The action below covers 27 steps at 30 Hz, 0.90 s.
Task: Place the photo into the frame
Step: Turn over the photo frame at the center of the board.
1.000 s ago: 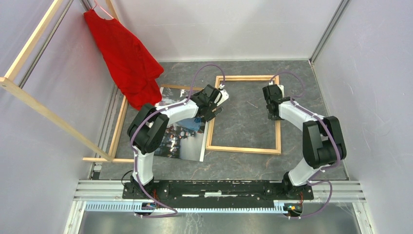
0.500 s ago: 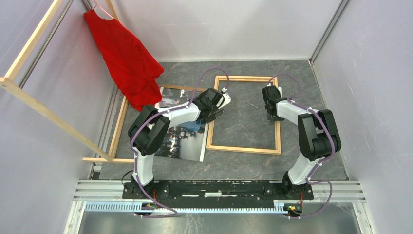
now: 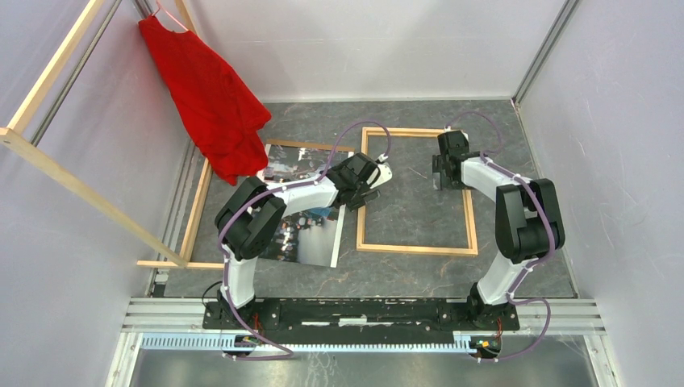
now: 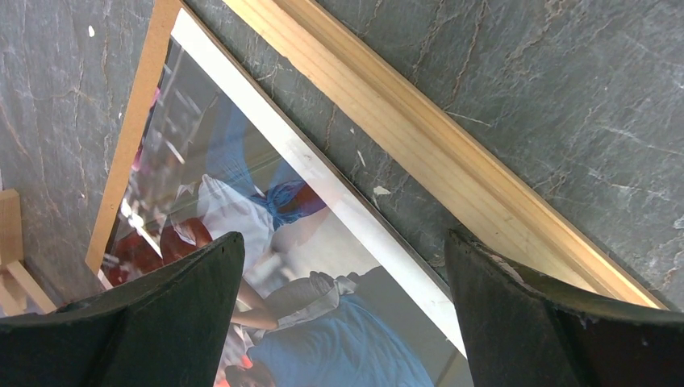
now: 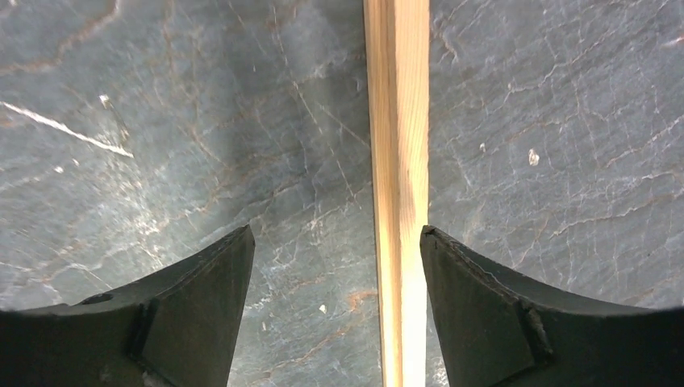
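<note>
- Left gripper (image 4: 343,242) wide open over the edge of photo (image 4: 266,266); photo lies on brown board (image 4: 129,153), 9 o'clock of frame (image 3: 415,248).
- Right gripper (image 5: 335,231) open, straddling frame's 3 o'clock bar.
- Pinch photo edge only, not board.

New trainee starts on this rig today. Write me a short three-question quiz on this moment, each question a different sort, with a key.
1. True or false: the photo already lies inside the frame.
2. In the right wrist view, what runs between the fingers of the right claw? A: the photo. B: a bar of the frame. C: both.
3. Fill in: the left claw hangs over the photo's edge with its jaws ____ and nothing in them.

Key: 1 false, the photo lies beside the frame, to its left. 2 B. 3 open.
</note>
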Motion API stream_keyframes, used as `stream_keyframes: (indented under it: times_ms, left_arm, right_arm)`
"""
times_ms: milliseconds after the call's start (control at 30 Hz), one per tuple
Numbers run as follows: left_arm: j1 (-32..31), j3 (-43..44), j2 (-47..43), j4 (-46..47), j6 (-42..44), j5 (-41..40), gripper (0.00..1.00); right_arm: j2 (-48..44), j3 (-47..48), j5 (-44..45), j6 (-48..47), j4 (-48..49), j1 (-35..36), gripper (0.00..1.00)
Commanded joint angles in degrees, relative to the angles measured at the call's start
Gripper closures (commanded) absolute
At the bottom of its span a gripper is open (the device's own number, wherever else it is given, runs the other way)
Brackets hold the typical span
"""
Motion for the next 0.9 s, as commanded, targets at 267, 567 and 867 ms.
stream_keyframes:
  times_ms: [267, 567, 867]
  left_arm:
    - [-0.6, 6.6, 0.3, -8.0, -2.5, 6.6, 0.00]
    - [16.6, 9.4, -9.0, -15.9, -1.0, 10.5, 0.00]
    - [37.9, 2.2, -13.4, -11.4, 4.1, 7.4, 0.00]
  right_arm:
    - [-8.3, -1.3, -12.5, 3.8, 2.6, -1.3, 0.19]
    - [-11.0, -3.1, -18.5, 9.8, 9.5, 12.8, 0.17]
    - [0.6, 7.1, -20.5, 20.0, 14.2, 31.7, 0.17]
